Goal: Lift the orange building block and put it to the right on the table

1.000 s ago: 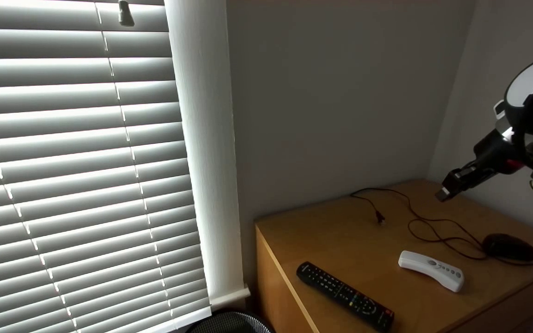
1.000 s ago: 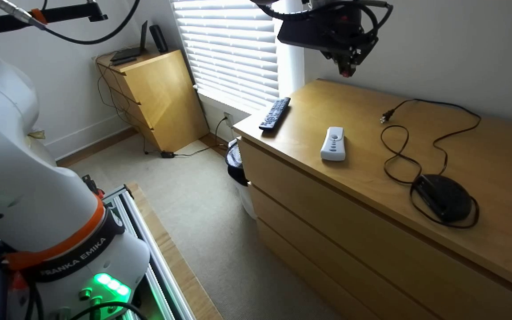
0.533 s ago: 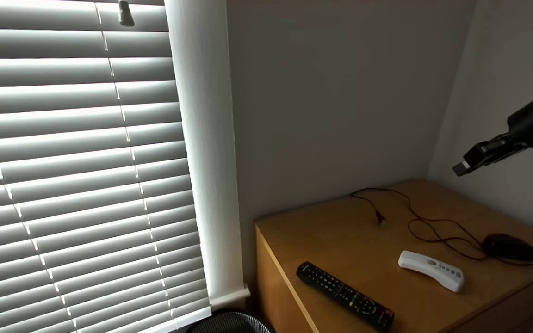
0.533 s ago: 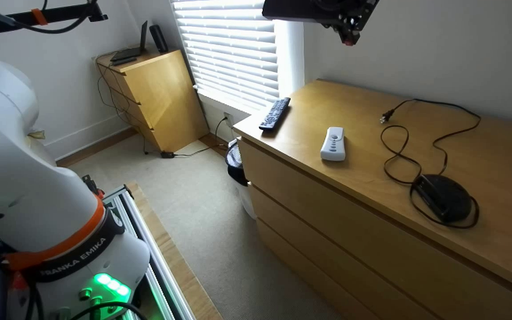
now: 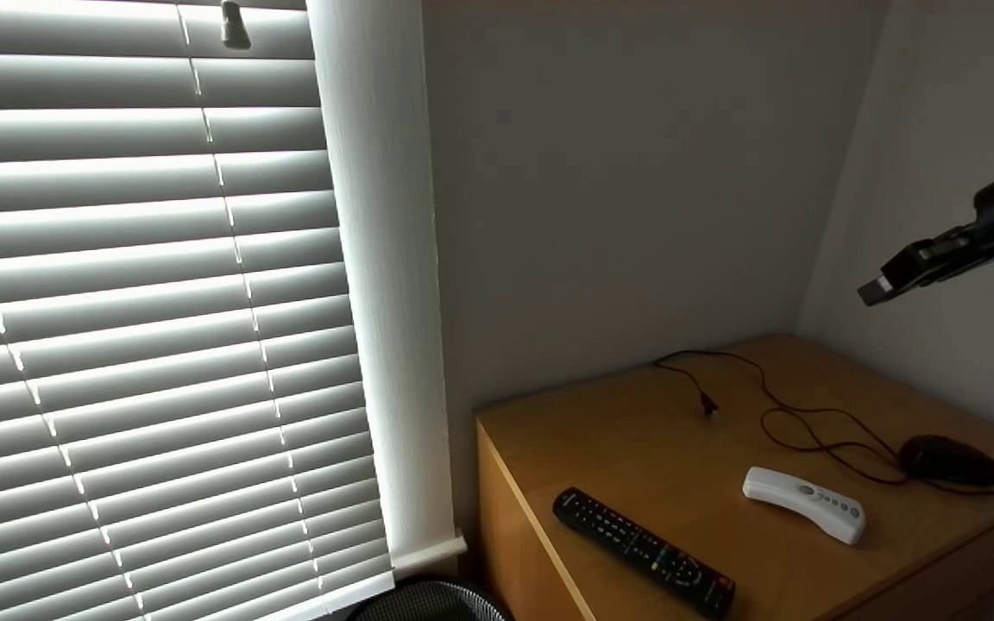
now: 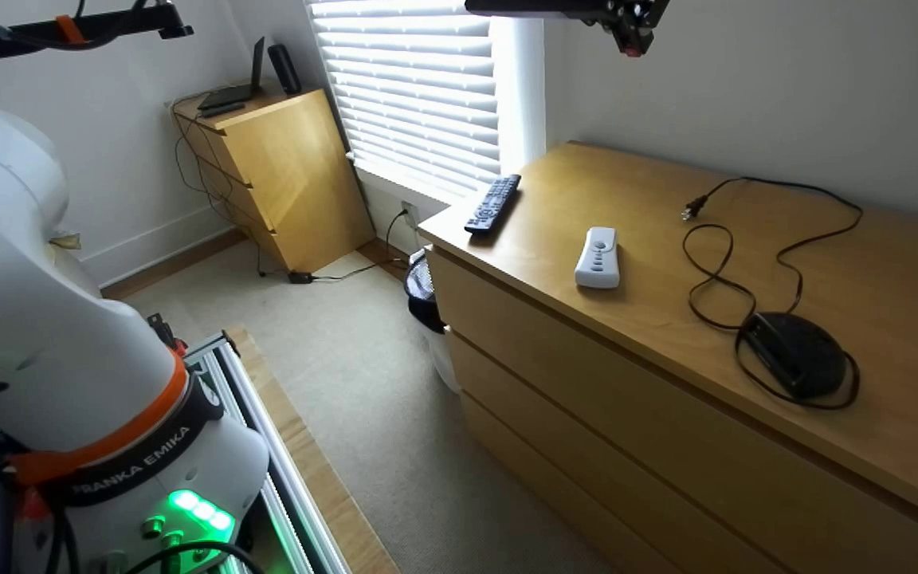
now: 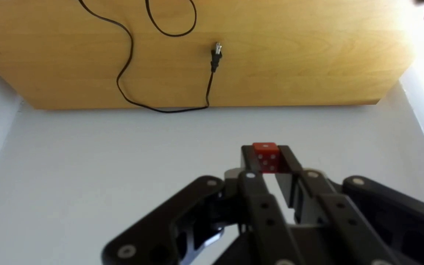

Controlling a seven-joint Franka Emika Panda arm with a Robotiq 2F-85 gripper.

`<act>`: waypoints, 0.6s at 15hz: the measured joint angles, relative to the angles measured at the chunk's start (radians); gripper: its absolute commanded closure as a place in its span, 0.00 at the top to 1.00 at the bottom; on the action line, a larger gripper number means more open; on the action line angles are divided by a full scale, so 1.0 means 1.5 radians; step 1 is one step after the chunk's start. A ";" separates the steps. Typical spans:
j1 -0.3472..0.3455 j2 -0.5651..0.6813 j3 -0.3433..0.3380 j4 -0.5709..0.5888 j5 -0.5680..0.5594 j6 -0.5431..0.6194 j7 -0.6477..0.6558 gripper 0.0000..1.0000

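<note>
the black two-fingered gripper is closed on a small red die with white pips, a fingertip against each of two opposite sides, so the gap between them is just the die's own width. the wrist view shows two of its faces. gripper and die hang in the air, well apart from the light-brown, smooth wooden table top below, and a pale grey wall stands behind them in that view.

a long black remote control with rows of small buttons lies flat near the table top's side edge. a white, gently curved remote control lies apart from it, near the front edge. farther along sits a black rounded device, partly ringed by its thin black cord; the cord loops across the wood and ends in a black two-pronged plug.

in both exterior views a white slatted blind covers the window beyond the table's end, and in an exterior view the robot's white base, with an orange ring and lit green lights, stands on the left.
</note>
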 measured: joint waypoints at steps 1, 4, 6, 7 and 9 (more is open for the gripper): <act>0.000 0.003 -0.003 0.002 0.000 0.004 0.000 0.04; 0.000 0.019 -0.010 0.010 0.002 0.020 -0.004 0.04; 0.000 0.033 -0.012 0.020 0.005 0.032 -0.006 0.43; 0.000 0.041 -0.013 0.025 0.005 0.034 -0.006 0.43; 0.000 0.059 -0.016 0.037 0.005 0.037 -0.006 0.56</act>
